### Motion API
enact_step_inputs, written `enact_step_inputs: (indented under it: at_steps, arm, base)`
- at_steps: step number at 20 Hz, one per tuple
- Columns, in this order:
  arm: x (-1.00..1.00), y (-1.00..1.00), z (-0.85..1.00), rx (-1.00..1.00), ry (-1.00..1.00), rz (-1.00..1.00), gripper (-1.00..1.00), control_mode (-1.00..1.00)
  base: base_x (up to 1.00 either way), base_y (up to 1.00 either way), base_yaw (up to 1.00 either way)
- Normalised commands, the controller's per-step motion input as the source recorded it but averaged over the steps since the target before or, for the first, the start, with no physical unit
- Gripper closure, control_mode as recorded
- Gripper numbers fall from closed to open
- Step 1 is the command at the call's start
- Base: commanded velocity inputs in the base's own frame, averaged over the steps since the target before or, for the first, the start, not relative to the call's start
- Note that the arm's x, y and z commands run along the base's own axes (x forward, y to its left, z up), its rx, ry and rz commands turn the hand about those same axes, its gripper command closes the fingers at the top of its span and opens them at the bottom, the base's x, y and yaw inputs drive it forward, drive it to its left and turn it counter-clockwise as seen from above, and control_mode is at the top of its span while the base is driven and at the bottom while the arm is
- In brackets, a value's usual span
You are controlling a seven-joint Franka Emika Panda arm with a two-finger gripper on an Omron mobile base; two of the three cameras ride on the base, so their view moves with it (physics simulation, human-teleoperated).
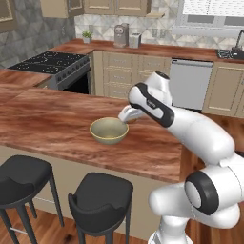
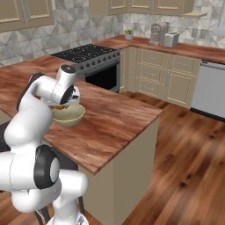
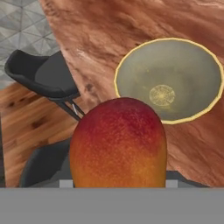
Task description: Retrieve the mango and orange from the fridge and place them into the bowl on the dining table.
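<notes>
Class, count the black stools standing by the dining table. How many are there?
2: one stool at the left and a second stool beside it, nearer the robot, along the dining table. Others may be hidden.

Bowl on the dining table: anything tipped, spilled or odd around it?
Nothing stands out. The bowl sits upright and empty on the dining table, and the mango is held in the gripper beside the bowl's rim.

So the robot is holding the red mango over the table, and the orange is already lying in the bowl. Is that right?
Not quite. The pincer does hold the mango above the dining table, but the bowl has no orange in it: the hand view looks straight into it and shows only its bare inside. The rest stands.
</notes>
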Motion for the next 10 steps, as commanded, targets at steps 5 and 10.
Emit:
enact_step_inputs:
  at_steps: [5,10]
  arm:
    - [0.31,0.27,-0.21,0.00,0.00,0.00,1.00,-1.00]
    - [0.35,0.18,-0.21,0.00,0.00,0.00,1.00,-1.00]
  base:
    - [0.00,0.00,0.00]
    - [0.00,0.00,0.00]
